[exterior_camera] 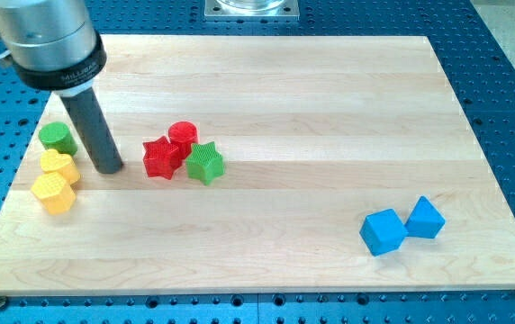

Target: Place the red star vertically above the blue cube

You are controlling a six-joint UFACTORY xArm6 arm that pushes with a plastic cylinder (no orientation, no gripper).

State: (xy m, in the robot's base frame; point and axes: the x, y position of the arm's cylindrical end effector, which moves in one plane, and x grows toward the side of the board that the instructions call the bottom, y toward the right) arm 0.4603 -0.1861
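Dark and upright, my tip (109, 167) holds nothing, between the yellow blocks (57, 181) and red star (161, 157).

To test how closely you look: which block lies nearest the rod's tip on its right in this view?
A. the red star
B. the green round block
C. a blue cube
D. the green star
A: my tip stands just to the view's left of the red star, a small gap between them; the green star lies beyond it.
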